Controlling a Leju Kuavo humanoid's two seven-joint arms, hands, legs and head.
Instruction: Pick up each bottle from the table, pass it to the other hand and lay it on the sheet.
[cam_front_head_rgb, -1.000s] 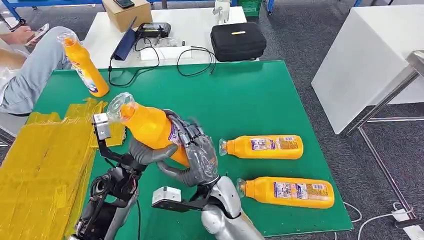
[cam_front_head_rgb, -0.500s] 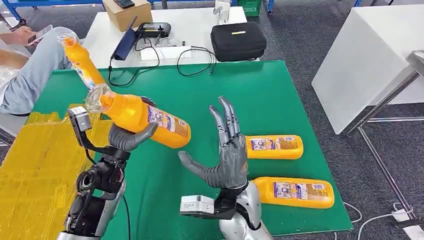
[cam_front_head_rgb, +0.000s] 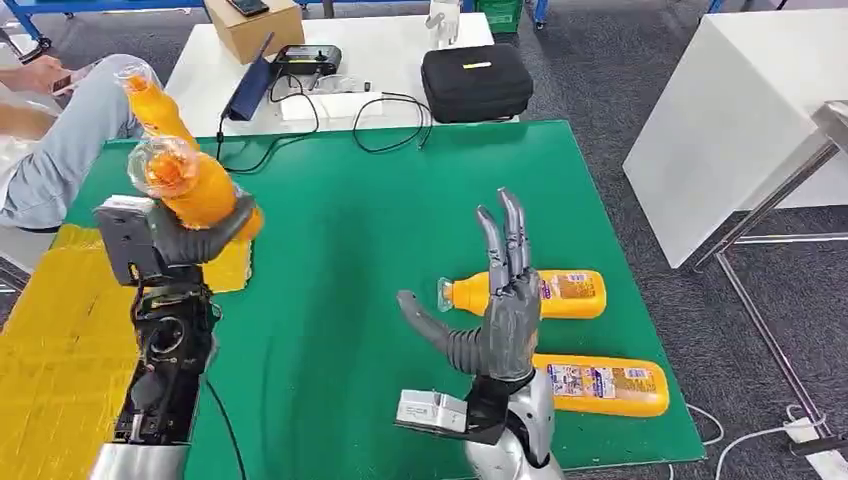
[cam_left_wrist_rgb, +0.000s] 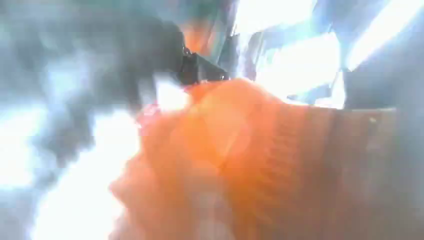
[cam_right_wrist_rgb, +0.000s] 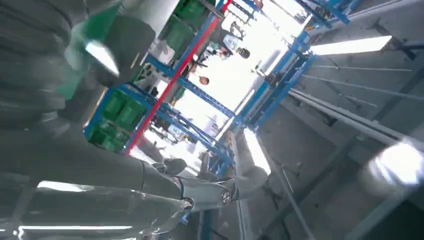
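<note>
We see an orange bottle (cam_front_head_rgb: 190, 185) held up in the left hand (cam_front_head_rgb: 195, 237), its clear cap end tipped toward the camera, above the left side of the green table (cam_front_head_rgb: 380, 220) just beside the yellow sheet (cam_front_head_rgb: 60, 340). The fingers wrap around the bottle's body. In the left wrist view the bottle (cam_left_wrist_rgb: 240, 160) is a blurred orange mass close to the lens.

The right hand (cam_front_head_rgb: 500, 310) stands upright over the middle of the table with its fingers apart and straight, thumb out to the side, holding nothing. In the right wrist view we see its grey fingers (cam_right_wrist_rgb: 200, 190) against blue racks and ceiling lights.

Behind the right hand, 2 more bottles lie on their sides on the table: the nearer-to-centre bottle (cam_front_head_rgb: 560, 292), partly hidden by the fingers, and the front bottle (cam_front_head_rgb: 605, 384) close to the table's edge. Another bottle (cam_front_head_rgb: 150, 100) shows at the table's far left corner, partly behind the held one; we cannot tell whether it stands or leans.

Past the table, a white table (cam_front_head_rgb: 390, 45) carries a black case (cam_front_head_rgb: 475, 82), a cardboard box (cam_front_head_rgb: 252, 25) and cables (cam_front_head_rgb: 385, 115). A person's leg (cam_front_head_rgb: 60, 140) shows at the far left.
</note>
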